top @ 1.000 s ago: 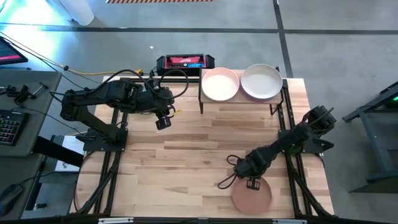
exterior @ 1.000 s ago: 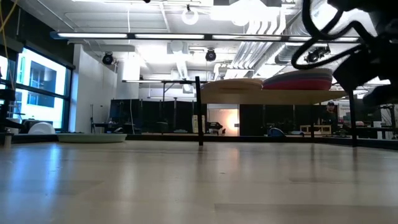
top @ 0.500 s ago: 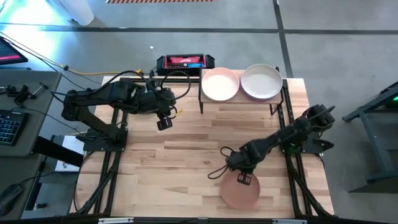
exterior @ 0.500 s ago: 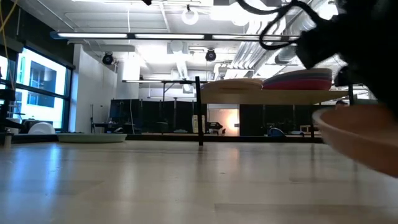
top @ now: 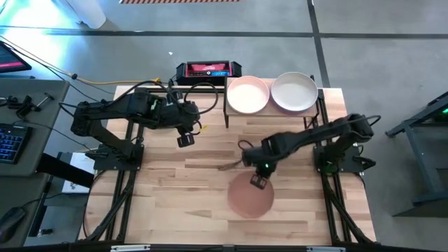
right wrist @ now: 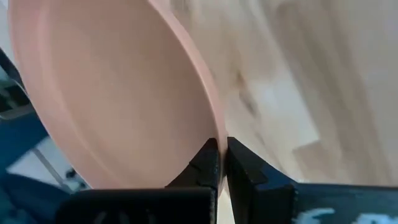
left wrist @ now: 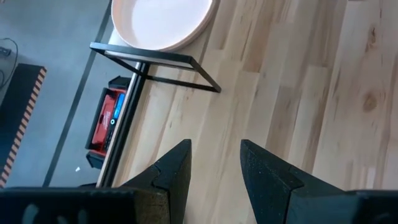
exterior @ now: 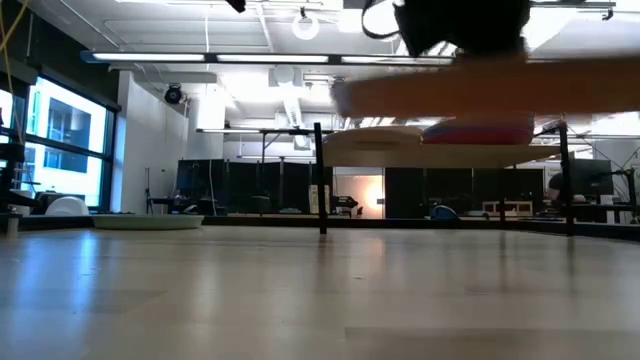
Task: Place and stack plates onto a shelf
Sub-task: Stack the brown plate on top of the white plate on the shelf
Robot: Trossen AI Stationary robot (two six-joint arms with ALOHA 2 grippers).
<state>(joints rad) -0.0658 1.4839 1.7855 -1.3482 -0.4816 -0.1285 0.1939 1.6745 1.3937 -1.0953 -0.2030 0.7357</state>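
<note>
Two plate stacks [top: 248, 94] on shelf [top: 273, 113]

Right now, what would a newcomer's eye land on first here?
The right claw, shut on the rim of the terracotta plate, holds it in the air over the middle of the table; the low view shows it off the surface. At the far edge, the shelf carries a peach-pink plate and a cream-white plate side by side. The left claw hangs open, holding nothing, left of the shelf.
</note>
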